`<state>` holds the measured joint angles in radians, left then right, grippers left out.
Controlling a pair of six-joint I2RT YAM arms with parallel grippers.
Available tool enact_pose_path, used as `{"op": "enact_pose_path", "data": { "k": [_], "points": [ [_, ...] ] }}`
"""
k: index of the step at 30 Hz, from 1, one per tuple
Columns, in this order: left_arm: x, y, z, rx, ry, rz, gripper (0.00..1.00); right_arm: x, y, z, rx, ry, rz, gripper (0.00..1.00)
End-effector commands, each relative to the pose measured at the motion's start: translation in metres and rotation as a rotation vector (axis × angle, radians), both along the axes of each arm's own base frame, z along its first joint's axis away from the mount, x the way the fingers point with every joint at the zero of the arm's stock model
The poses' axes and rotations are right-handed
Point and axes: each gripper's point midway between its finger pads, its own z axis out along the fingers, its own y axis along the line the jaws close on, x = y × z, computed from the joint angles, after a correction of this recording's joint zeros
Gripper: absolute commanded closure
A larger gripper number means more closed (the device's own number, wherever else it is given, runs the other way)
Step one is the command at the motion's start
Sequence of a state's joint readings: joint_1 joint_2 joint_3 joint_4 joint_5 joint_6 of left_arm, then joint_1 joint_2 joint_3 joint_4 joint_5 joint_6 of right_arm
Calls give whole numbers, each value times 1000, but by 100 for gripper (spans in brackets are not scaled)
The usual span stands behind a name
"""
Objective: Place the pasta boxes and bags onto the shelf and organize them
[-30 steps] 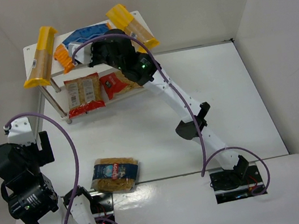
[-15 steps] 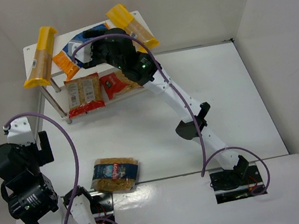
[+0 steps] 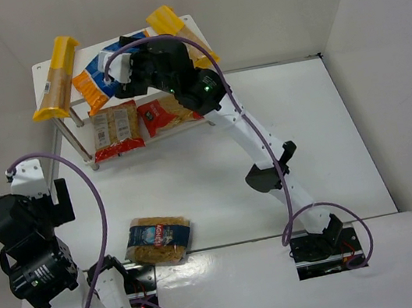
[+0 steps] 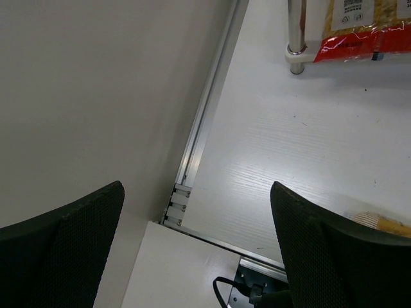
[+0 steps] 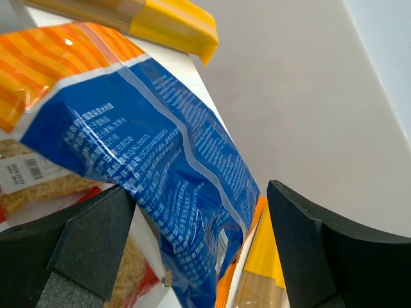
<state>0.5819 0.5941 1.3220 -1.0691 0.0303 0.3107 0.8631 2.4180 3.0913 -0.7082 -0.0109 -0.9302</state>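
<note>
The white shelf (image 3: 46, 70) stands at the back left. On its top board lie two yellow pasta boxes (image 3: 57, 78) (image 3: 179, 33), with the blue bag with the orange end (image 3: 96, 84) between them. My right gripper (image 3: 121, 64) hovers over that bag, open. In the right wrist view the blue bag (image 5: 160, 160) lies loose between the spread fingers (image 5: 96, 224), a yellow box (image 5: 263, 263) beside it. Two red-trimmed bags (image 3: 115, 130) (image 3: 164, 113) lie on the lower board. A clear bag with a blue label (image 3: 159, 239) lies on the table. My left gripper (image 4: 196, 192) is open and empty.
White walls close in the table at the left, back and right. The left arm (image 3: 28, 247) stands raised by the left wall near the front. In the left wrist view a shelf leg (image 4: 295, 51) and the edge of a red-trimmed bag (image 4: 359, 32) show.
My right gripper has opened and let go of the blue bag, then drawn back a little. The bag now shows more fully on the top board. The left arm has not moved.
</note>
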Motion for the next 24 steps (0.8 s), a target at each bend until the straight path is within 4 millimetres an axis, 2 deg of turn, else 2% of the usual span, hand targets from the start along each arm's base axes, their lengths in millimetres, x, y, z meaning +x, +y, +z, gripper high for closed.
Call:
{"op": "enact_pose_path", "data": {
  "k": [1, 2, 8, 9, 11, 12, 14, 17, 22, 23, 24],
  "points": [
    [10, -1, 9, 15, -41, -35, 0, -43, -27, 71, 132, -36, 36, 11],
    [13, -2, 8, 11, -43, -45, 0, -42, -29, 67, 130, -18, 23, 11],
    [20, -5, 5, 6, -36, -87, 0, -60, -47, 85, 180, 28, 25, 8],
    [20, -5, 5, 6, -36, -87, 0, -60, -47, 79, 176, 55, 24, 8],
    [20, -7, 5, 6, -36, -96, 0, -69, -56, 87, 193, 69, 25, 8],
    [21, -8, 5, 3, -37, -105, 0, -69, -56, 79, 184, 104, 22, 8],
    [21, -8, 5, 3, -37, -105, 0, -84, -62, 88, 201, 122, 43, 7],
    [23, -13, 0, -6, -23, -137, 0, -102, -70, 89, 217, 188, 61, 7],
    [25, -20, 2, -17, -31, -177, 0, -126, -92, 77, 201, 322, 53, 5],
    [24, -21, 6, -11, -39, -178, 0, -132, -99, 80, 208, 333, 52, 5],
    [25, -23, 6, -7, -38, -194, 0, -139, -102, 72, 197, 384, 55, 5]
  ]
}}
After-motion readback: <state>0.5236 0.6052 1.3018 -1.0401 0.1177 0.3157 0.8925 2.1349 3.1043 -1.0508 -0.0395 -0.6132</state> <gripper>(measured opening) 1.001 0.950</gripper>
